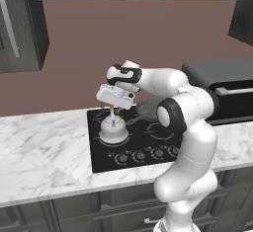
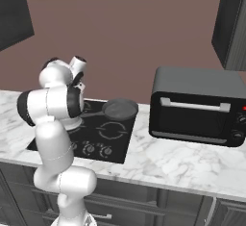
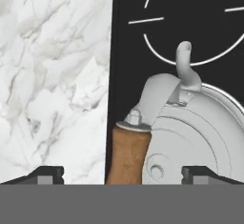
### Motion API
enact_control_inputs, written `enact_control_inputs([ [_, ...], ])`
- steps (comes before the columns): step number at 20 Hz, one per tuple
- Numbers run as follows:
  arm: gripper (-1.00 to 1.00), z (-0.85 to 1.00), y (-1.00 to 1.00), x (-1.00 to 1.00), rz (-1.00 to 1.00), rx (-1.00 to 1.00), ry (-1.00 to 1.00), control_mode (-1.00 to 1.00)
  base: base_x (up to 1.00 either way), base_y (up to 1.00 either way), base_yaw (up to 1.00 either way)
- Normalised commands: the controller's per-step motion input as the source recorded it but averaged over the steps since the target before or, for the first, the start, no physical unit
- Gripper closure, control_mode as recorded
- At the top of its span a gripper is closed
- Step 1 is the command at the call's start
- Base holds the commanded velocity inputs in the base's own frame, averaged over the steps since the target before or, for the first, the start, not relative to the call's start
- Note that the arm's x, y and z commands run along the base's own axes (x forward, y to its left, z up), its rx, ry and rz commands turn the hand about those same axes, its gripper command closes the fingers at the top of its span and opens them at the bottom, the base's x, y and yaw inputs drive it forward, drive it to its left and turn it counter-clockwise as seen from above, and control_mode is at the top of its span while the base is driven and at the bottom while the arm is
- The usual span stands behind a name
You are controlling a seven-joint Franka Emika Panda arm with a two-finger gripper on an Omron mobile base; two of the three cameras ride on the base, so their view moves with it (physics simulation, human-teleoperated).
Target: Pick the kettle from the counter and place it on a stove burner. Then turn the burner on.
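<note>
The kettle (image 1: 114, 129) stands on the left front stove burner (image 3: 190, 25) of the cooktop, beside the marble tabletop (image 1: 44, 147). The hand (image 1: 114, 107) hangs open above its tan handle (image 3: 126, 154). The right base view shows a frying pan (image 2: 119, 108) and an oven (image 2: 197, 106).

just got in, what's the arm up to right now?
The kettle sits on the black cooktop, on a front-left ring mark. The hand hovers just above its tan handle with jaws open, not gripping it. A dark frying pan rests on a back burner. The knobs look untouched; gripping the kettle's handle seems next.
</note>
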Motion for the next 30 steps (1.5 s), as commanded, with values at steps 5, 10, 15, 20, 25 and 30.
enact_control_inputs([
  [5, -1.0, -0.02, -0.05, -0.33, 0.0, 0.0, 0.0, -1.0, 0.0, 0.0, 0.0],
  [10, -1.0, 0.0, -0.15, -0.22, 0.0, 0.0, -0.03, -1.0, 0.0, 0.0, 0.0],
  [15, -1.0, 0.02, -0.03, -0.2, 0.0, 0.0, -0.03, -1.0, 0.0, 0.0, 0.0],
  [20, -1.0, 0.22, 0.0, 0.0, 0.01, 0.0, 0.0, -1.0, 0.0, 0.0, 0.0],
  [25, -1.0, 0.47, 0.0, -0.04, 0.04, 0.0, -0.02, -1.0, 0.0, 0.0, 0.0],
  [30, -1.0, 0.32, 0.0, -0.42, 0.04, -0.02, -0.06, -1.0, 0.0, 0.0, 0.0],
])
